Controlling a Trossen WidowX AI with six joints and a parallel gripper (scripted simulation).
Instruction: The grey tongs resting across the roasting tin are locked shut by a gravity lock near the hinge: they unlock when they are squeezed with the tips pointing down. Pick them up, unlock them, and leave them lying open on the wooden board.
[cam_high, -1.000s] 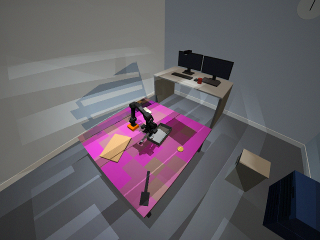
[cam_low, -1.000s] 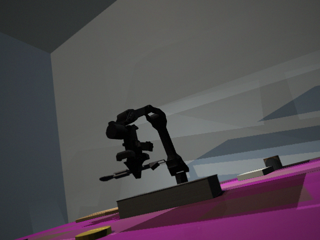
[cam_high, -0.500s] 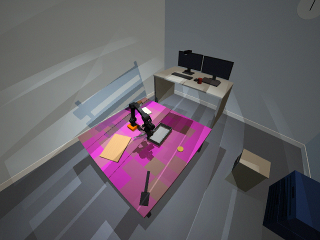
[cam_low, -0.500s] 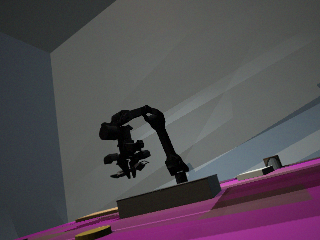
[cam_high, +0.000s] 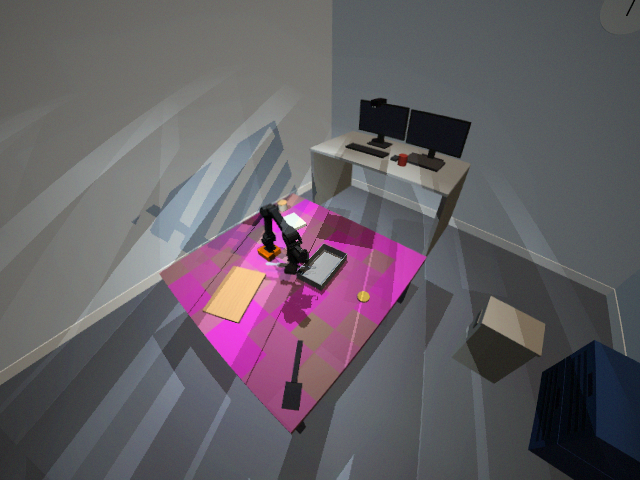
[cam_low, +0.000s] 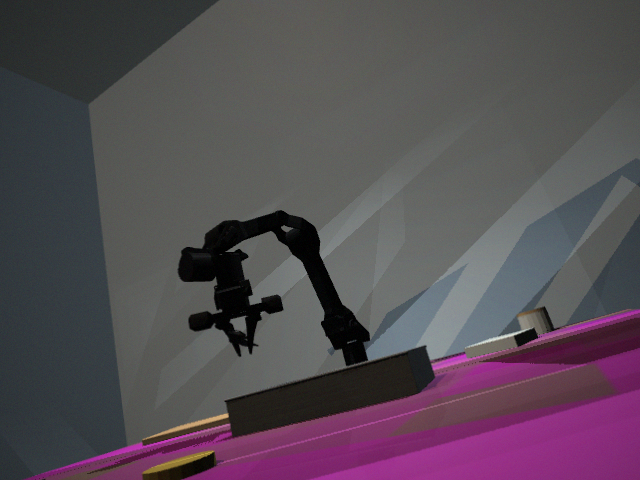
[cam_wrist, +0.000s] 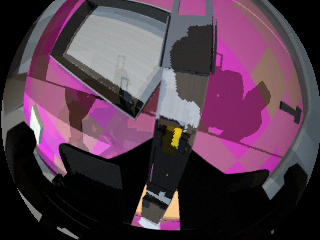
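Observation:
My gripper (cam_high: 291, 269) (cam_low: 245, 354) (cam_wrist: 167, 143) is shut on the grey tongs (cam_high: 272, 264) (cam_wrist: 180, 95) and holds them above the table, beside the tin. The tongs lie across the fingers, roughly level, and run the length of the wrist view, with a yellow patch near the fingers. Their tips do not point straight down. Whether the lock is released I cannot tell. The roasting tin (cam_high: 324, 266) (cam_low: 330, 384) (cam_wrist: 115, 45), dark-walled with a light floor, stands on the table. The wooden board (cam_high: 236, 294) (cam_low: 188, 427) (cam_wrist: 172, 205) lies flat with nothing on it.
A yellow disc (cam_high: 363, 296) (cam_low: 180, 466) lies beyond the tin. A black spatula (cam_high: 292, 395) lies near the table's front corner. A white block (cam_high: 294, 221) (cam_low: 498, 342) and a small cylinder (cam_high: 282, 205) (cam_low: 537, 321) stand near the back.

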